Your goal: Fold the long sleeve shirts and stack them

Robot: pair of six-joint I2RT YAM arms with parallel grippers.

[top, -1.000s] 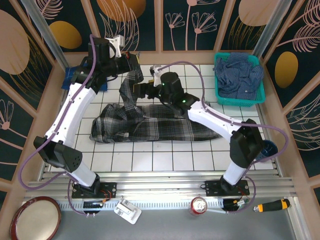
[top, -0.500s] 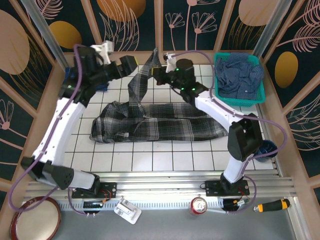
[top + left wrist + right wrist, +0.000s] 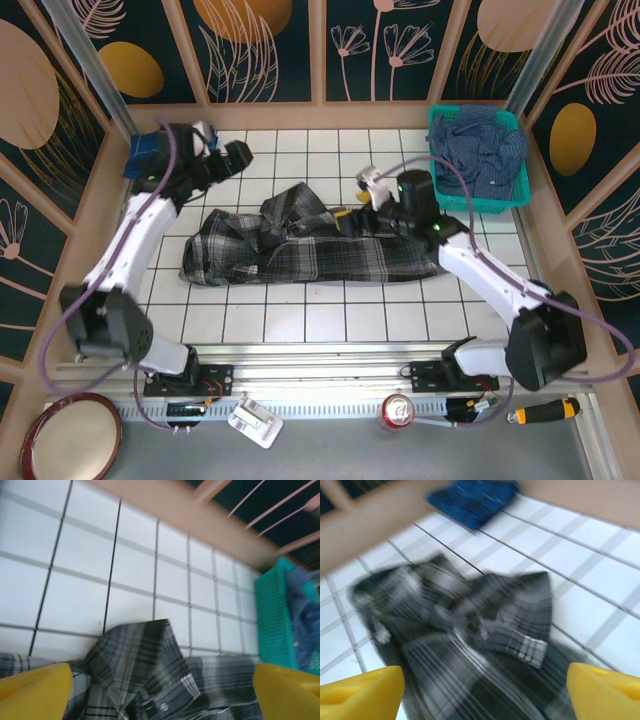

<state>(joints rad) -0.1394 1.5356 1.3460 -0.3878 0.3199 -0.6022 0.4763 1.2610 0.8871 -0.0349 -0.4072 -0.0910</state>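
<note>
**Near edge:** a red can [image 3: 401,410] and a screwdriver [image 3: 545,411] lie in front of the arm bases.

**Desk:** on the white tiled desk [image 3: 330,320] the grey plaid shirt [image 3: 310,250] lies lengthwise, with one sleeve heaped on its far left part.

**Right arm** [image 3: 480,270]: it reaches in from the right, well above the desk. The right jaws are released and grasp nothing, their yellow fingertips [image 3: 362,690] spread wide over the shirt's far edge.

**Left arm** [image 3: 140,230]: it stretches toward the far left corner. The left jaws are likewise released and empty, standing just beyond the heaped sleeve.

**Far side:** a folded blue cloth [image 3: 145,157] lies at the far left. At the far right a teal basket [image 3: 440,190] holds a blue shirt [image 3: 480,145]. Dark leaf-patterned walls [image 3: 270,50] enclose the desk.
</note>
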